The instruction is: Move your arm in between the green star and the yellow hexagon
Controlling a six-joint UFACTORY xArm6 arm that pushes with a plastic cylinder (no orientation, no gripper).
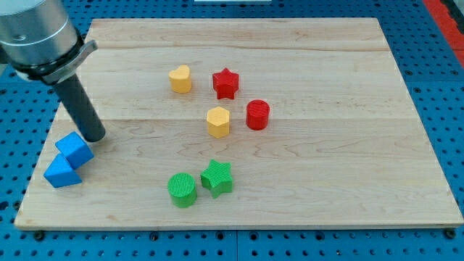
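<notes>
At the view's far left, two blue blocks are seen at the edge of the wooden bench: a blue triangular block lowest, and a blue cube touching it just above and to the right. My tip is planted just beside the upper right of the blue cube, at or very near its corner; the dark rod rises from it toward the view's top left into a grey metal housing. No jaws are carried by this arm, so their state cannot be told.

Toward the middle, a green cylinder stands near the view's bottom, with the green star touching or almost touching its right side. Above the star, with bare board between them, the yellow hexagon is found. A yellow heart-shaped block lies higher up and left of it.

Further right, a red star is set near the heart, and a red cylinder stands just right of the hexagon.

My tip is well apart from both star and hexagon, far to their left. No writing or brand marks can be read anywhere.
</notes>
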